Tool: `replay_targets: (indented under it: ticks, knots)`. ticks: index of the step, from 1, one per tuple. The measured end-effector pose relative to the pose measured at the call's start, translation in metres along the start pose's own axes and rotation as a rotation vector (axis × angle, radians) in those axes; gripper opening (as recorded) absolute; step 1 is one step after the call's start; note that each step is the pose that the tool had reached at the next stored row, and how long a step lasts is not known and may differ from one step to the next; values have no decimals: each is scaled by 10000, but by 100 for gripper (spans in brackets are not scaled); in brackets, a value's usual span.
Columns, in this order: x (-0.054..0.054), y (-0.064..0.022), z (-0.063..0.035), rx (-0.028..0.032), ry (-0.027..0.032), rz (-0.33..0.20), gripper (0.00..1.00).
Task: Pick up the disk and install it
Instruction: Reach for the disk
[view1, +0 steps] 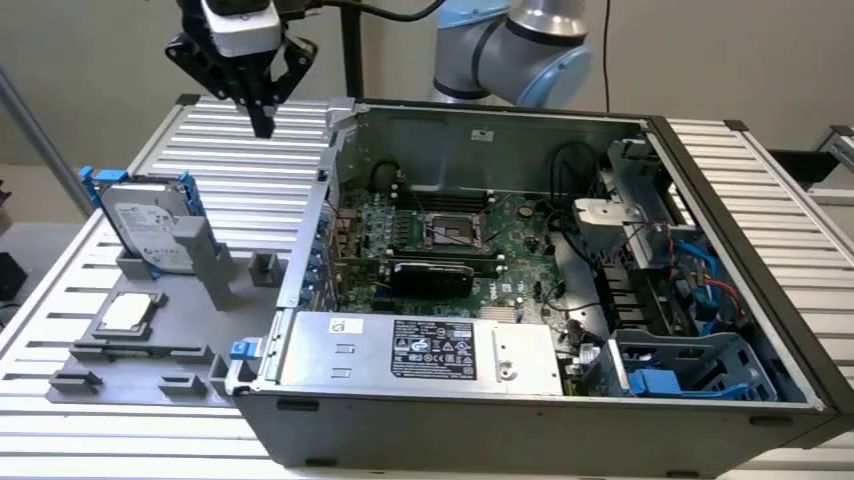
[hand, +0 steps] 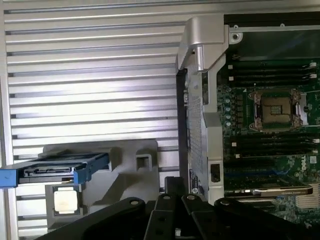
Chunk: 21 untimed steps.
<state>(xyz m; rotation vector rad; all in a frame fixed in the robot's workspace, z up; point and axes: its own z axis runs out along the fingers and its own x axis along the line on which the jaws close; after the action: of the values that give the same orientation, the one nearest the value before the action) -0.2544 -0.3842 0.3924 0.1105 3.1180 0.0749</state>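
Pincer (view1: 263, 118) closed, empty, hovering over the table (view1: 214, 140) beside the computer case (view1: 534, 430).
Disk (view1: 150, 232) not picked yet: it stands on edge in a grey holder (view1: 214, 262), well apart from the pincer. Upright probably leaves its blue frame reachable from above.

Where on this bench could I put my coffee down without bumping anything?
The ribbed table is bare beyond the disk, under the gripper, and along the computer case on the exterior view's right. Crowded: the grey holder with disk and chip, and inside the case.
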Motion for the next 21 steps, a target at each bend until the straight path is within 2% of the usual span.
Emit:
replay_targets:
  ticks: [21]
  knots:
    - [961, 8, 40, 1, -1, -1, 0]
